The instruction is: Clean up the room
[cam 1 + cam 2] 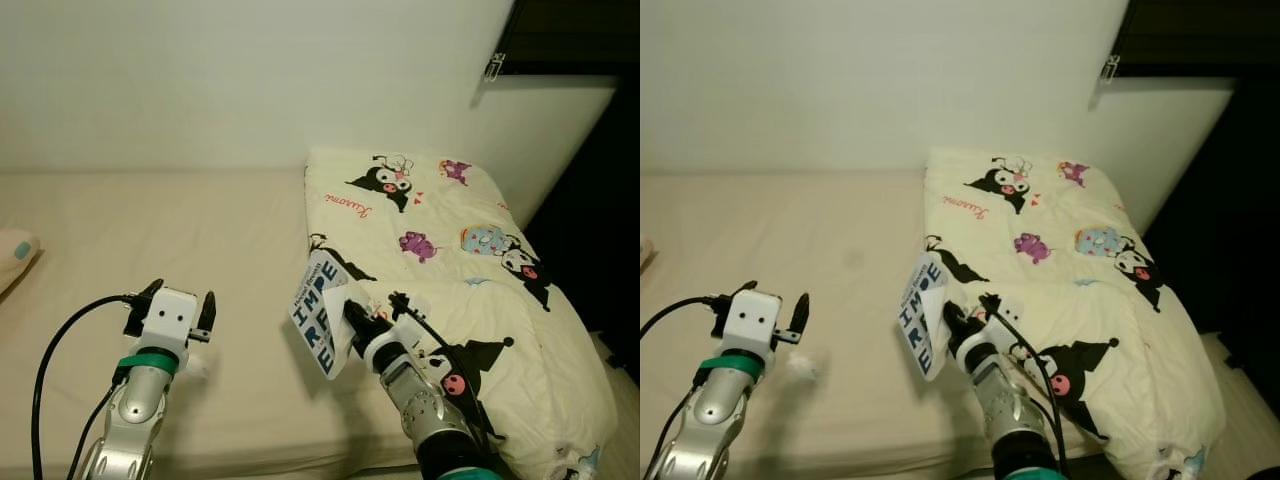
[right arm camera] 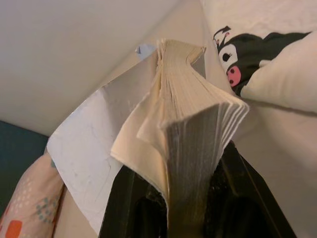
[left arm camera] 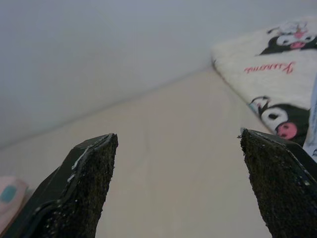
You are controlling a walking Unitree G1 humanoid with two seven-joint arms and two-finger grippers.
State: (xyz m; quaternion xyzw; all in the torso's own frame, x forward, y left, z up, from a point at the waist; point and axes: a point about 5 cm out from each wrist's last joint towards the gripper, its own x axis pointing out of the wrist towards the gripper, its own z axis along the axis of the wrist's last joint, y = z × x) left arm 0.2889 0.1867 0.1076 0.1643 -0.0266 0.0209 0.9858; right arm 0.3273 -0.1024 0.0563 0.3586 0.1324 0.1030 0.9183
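Note:
A paperback book (image 1: 322, 318) with a white cover and blue letters is held above the bed, pages fanned (image 2: 190, 124). My right gripper (image 1: 352, 322) is shut on its lower edge, just left of the folded cartoon-print quilt (image 1: 450, 260). My left gripper (image 1: 172, 305) hovers over the bare beige mattress (image 1: 150, 230) at the front left, open, with nothing between its fingers (image 3: 84, 183).
The white wall (image 1: 250, 80) runs behind the bed. A pink pillow corner (image 1: 14, 255) lies at the far left. A dark gap (image 1: 600, 230) opens right of the quilt. A small white crumpled bit (image 1: 803, 365) lies on the mattress by my left gripper.

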